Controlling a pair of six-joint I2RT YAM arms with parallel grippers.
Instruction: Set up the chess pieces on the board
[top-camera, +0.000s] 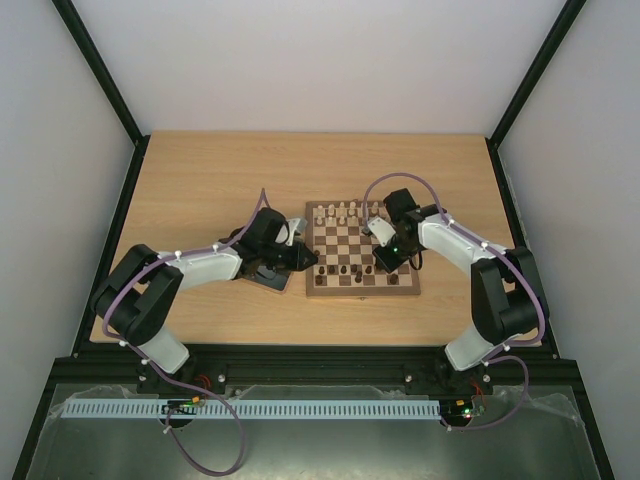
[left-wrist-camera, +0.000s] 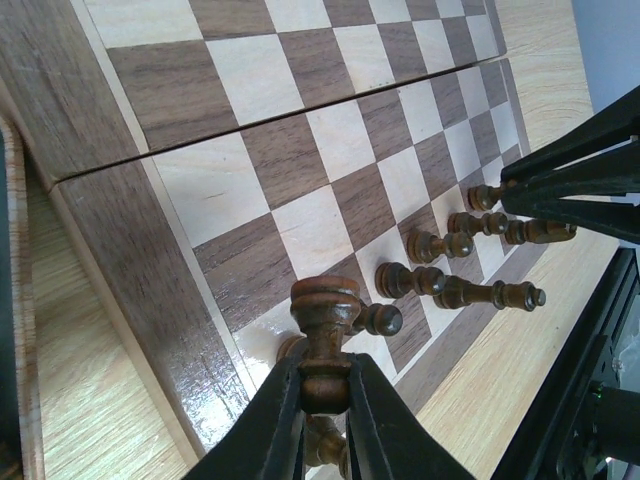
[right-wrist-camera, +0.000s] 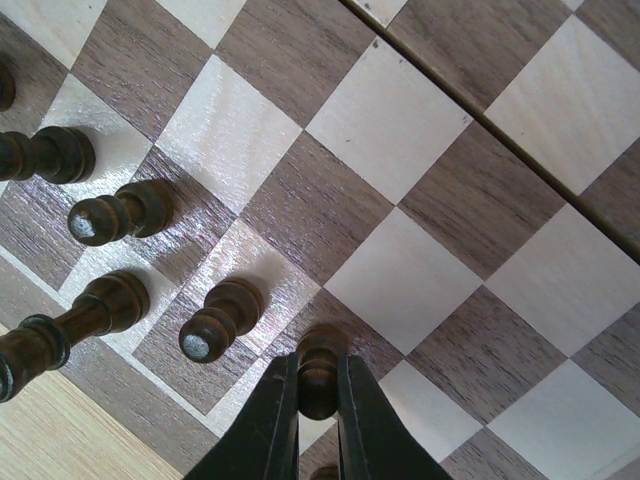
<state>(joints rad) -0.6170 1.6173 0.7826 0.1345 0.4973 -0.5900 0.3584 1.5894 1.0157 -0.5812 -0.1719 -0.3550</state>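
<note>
I've got both arms in at the board (top-camera: 362, 293), which lies mid-surface (top-camera: 200, 190).

Left fingers (left-wrist-camera: 270, 430) pinch a dark rook (left-wrist-camera: 325, 310) at its waist. It is upright at the board's near left corner, over the square just inside the brown border. I can't tell from the left wrist view if its base touches the board. The glossy square under it shows its reflection.

Right fingers (right-wrist-camera: 275, 420) pinch a dark pawn (right-wrist-camera: 319, 350) near its top, over a dark square on the board's near right part. I can't tell if that one is set down either.

The other dark pieces (top-camera: 345, 272) stand along the board's near side, in the two rows closest to the border. In the right wrist view several of them stand just beside the pawn, toward the board's edge. Light pieces (top-camera: 345, 212) line the board's far side.

A wood-rimmed tray (top-camera: 272, 284) lies on the surface just left of the board's near left corner, partly under the left arm.

In the top view the arms come in from opposite sides of the board, left fingers at its left edge and right fingers over its right half, apart from each other.
</note>
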